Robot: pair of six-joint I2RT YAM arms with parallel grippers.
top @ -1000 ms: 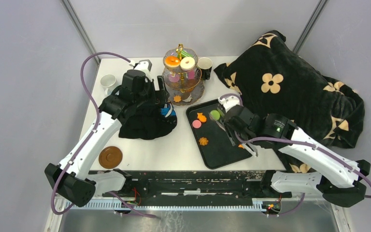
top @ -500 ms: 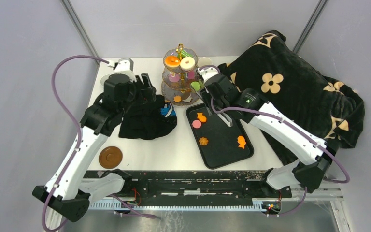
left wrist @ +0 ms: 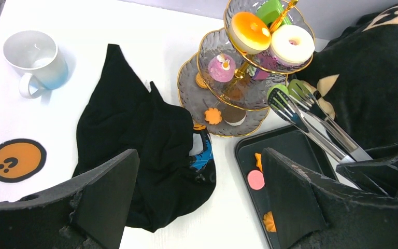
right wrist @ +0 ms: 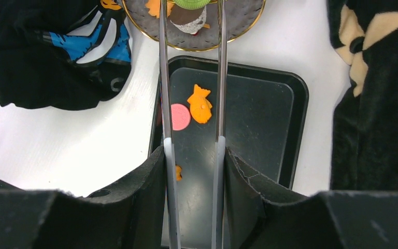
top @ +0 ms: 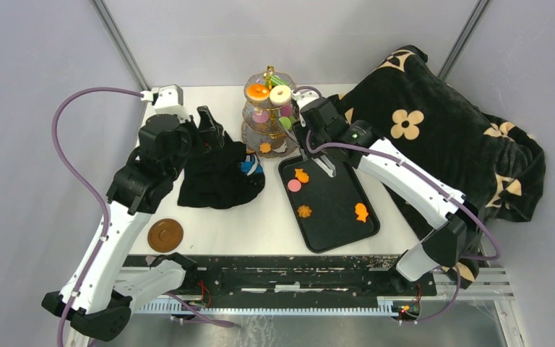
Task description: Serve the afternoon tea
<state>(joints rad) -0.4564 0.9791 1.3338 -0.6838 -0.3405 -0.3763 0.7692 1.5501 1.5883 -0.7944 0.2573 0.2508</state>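
Top cam: the right gripper [top: 309, 141] is clamped on a pair of tongs [top: 324, 165] mid-frame, and they're pinching a green disc [top: 287, 123] right up against the tiered stand [top: 275, 151]. Left wrist cam: the left gripper [left wrist: 197, 155] hangs wide open and empty over a black cloth [left wrist: 134, 140], so the right arm's way closer. Right wrist cam: the tongs run straight up the frame, with the disc at the top edge dead ahead of the fingers, over the stand's bottom plate. The tray [right wrist: 269, 104] sits below.
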